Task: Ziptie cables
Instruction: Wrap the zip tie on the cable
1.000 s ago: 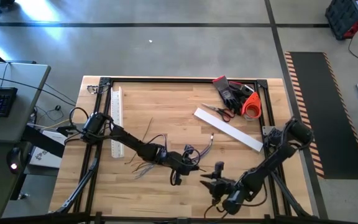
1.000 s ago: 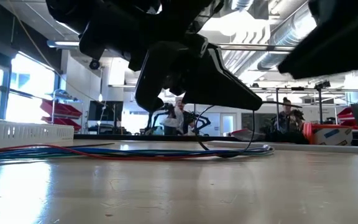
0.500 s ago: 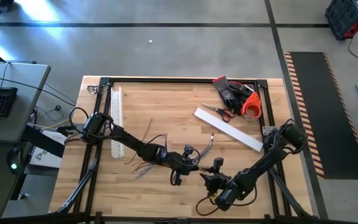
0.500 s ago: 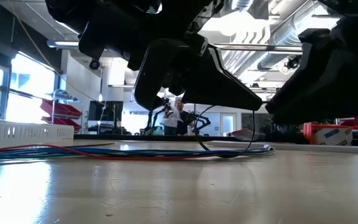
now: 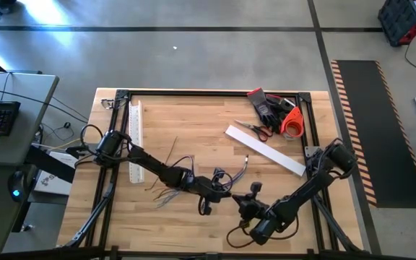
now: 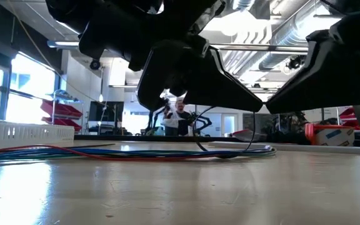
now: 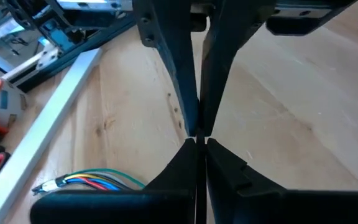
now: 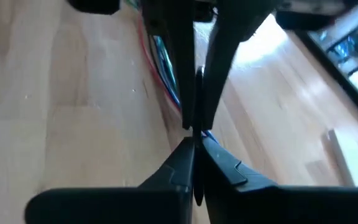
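The left gripper (image 5: 226,193) was closed on a thin dark ziptie (image 7: 197,186), fingertips pressed together. The right gripper (image 5: 241,204) met it tip to tip near the table's front centre, also closed on the same ziptie. The cables (image 5: 186,180) lay on the wooden table (image 5: 193,123) beneath the left arm.

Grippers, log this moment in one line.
left gripper: fingers shut | right gripper: fingers shut, tip-to-tip with left | cables: on table
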`<state>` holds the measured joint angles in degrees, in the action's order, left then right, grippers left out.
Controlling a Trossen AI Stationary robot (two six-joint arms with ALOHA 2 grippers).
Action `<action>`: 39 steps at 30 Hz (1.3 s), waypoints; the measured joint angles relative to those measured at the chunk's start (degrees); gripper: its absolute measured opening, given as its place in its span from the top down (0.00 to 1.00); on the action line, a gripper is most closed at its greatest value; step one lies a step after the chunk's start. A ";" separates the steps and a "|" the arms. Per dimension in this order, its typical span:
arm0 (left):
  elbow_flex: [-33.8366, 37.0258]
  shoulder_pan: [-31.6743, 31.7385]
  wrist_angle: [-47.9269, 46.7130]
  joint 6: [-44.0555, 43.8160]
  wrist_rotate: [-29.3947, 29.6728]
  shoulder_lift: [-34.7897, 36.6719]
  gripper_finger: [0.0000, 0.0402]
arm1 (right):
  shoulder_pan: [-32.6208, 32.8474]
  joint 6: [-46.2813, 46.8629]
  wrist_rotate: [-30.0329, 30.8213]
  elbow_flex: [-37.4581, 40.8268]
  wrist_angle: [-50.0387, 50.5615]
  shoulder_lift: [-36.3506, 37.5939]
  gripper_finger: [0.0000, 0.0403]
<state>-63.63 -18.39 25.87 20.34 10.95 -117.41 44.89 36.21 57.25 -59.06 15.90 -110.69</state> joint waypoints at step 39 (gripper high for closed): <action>0.04 2.59 -4.55 -0.13 -3.51 0.03 1.00 | -1.61 7.72 -9.39 -9.31 19.32 -1.28 0.63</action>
<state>-63.59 -15.80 21.31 20.21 7.44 -117.38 43.29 43.93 47.86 -68.38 35.22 -111.97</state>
